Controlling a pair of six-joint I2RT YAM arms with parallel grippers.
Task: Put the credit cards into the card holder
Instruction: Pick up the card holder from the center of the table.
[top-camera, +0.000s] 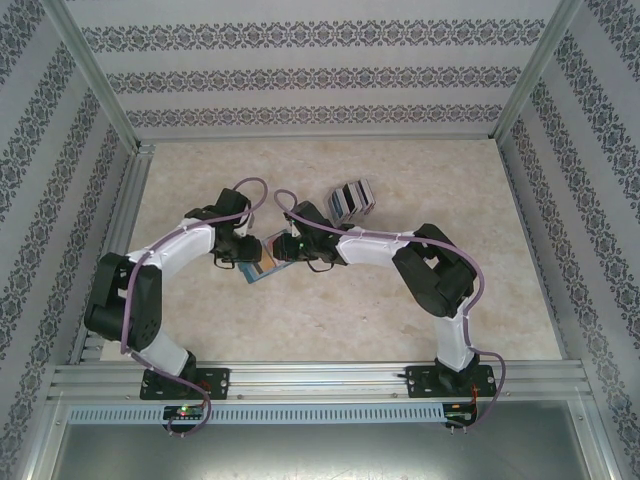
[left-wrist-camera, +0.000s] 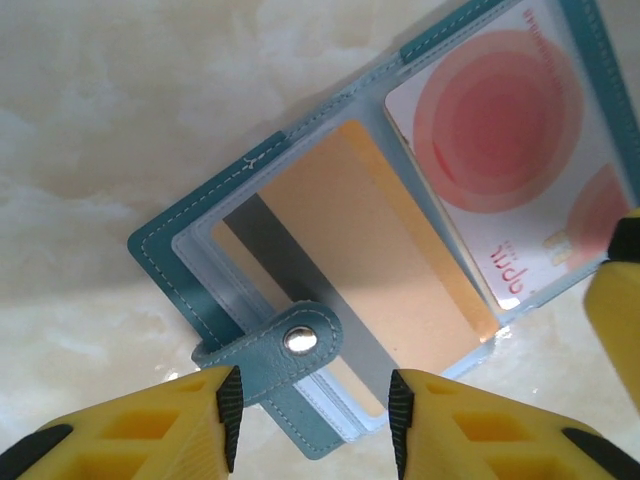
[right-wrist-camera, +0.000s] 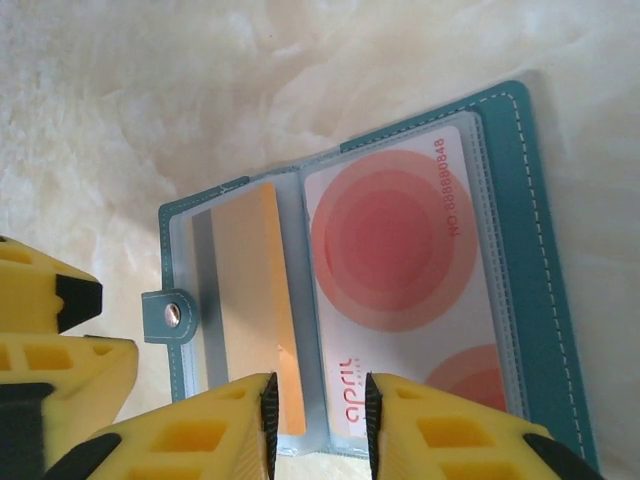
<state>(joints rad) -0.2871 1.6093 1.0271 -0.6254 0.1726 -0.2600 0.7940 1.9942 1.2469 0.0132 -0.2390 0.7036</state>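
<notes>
Card holder holding orange card, white card, left end effector spread, right end effector spread

Top external: high behind the near edge of the table, tilted down over the whole top; both wrist cams look steeply down, very close; all three share the card holder.

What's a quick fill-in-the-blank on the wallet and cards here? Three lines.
1. The card holder lies ___ on the table.
2. In the right wrist view, the red-circled card sits to the ___ of the orange card.
3. The stripe along the orange card is ___.
Missing words: open; right; grey.
</notes>
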